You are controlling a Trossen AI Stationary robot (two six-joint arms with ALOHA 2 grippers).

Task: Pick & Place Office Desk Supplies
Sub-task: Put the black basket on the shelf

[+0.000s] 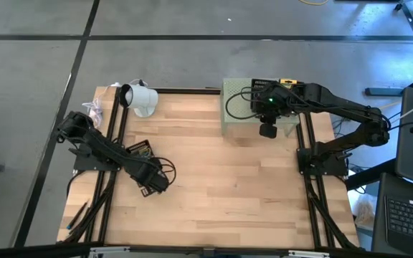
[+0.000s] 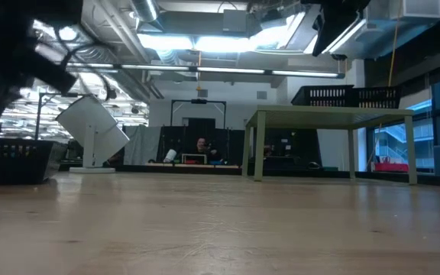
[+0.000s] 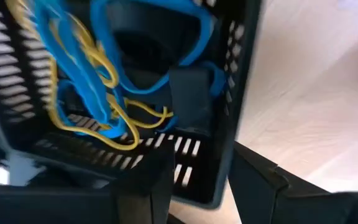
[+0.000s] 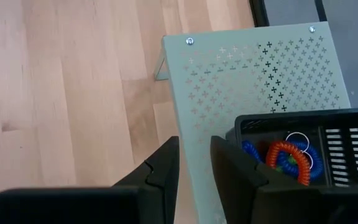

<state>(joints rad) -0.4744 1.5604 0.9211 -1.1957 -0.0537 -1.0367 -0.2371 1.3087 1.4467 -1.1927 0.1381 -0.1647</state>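
The left gripper [image 1: 151, 188] hangs low over the wooden table [image 1: 221, 193], near its left side, just at a black slotted tray [image 3: 219, 93]. In the left wrist view its two fingers [image 3: 145, 186] stand spread, with a clear gap between them and nothing pinched; one finger is over the tray floor and the other outside the tray wall. Inside this tray lie blue rubber bands [image 3: 154, 84] and yellow rubber bands [image 3: 95, 93], tangled together.

The right gripper [image 1: 267, 130] is far from it, above the pale green perforated stand [image 4: 241, 68] at the back of the table. Its fingers [image 4: 163, 165] are a little apart and hold nothing. Beside them, on the stand, sits a second black tray [image 4: 347, 121] with a red coiled band [image 4: 288, 155], blue coils [image 4: 253, 151] and a metal ring [image 4: 297, 138]. A white cup-like object [image 1: 140, 98] lies at the back left corner.

It seems the left arm is at the placing step, or about to reach into the tray; the pictures alone cannot decide which. If it picks, the next move needs care: the bands are thin and tangled, so the fingers must go down around one strand only and close fully. If it has just released, it should rise straight up, so that no band catches on a finger.
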